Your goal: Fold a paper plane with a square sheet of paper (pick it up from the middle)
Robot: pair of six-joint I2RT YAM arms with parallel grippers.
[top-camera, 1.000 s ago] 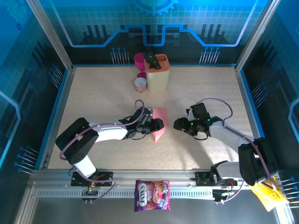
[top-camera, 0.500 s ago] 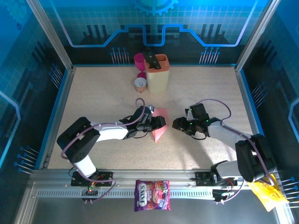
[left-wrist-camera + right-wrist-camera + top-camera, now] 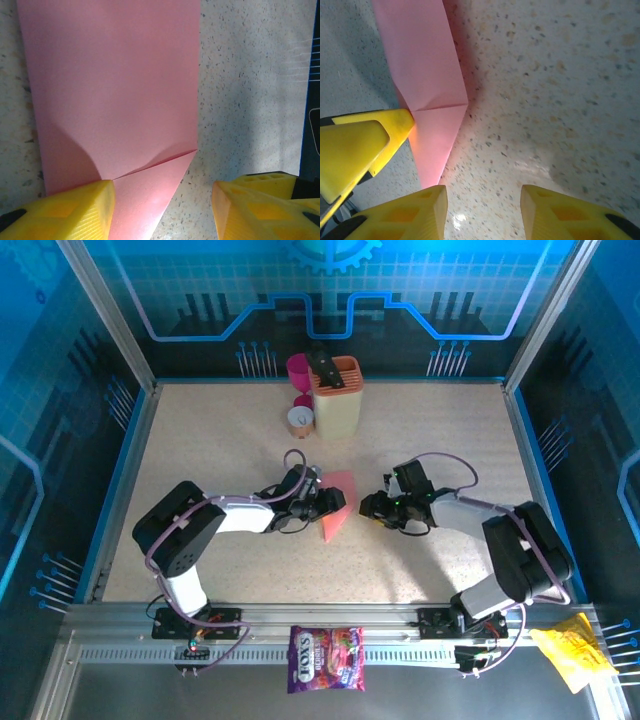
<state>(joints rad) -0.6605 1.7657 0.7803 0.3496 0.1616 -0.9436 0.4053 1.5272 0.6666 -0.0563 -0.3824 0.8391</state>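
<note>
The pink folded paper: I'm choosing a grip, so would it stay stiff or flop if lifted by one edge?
Probably floppy: the paper looks thin, lying on the table. Its creased tip likely holds shape better. It seems light, so a push may slide it.

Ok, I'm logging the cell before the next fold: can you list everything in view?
pink paper: one, salmon pink, partly folded to a point, mid-table between the claws
cup: one, magenta, far edge, left of the holder
holder: one, cream with orange top, far edge, a black item standing in it
small round item: one, brownish, by the holder's left side
candy bag: one, purple, on the near rail
yellow bag: one, near right corner, off the table
table: one, speckled beige
left claw: yellow fingers, open, one finger over the paper
right claw: yellow fingers, open, beside the paper's point
</note>
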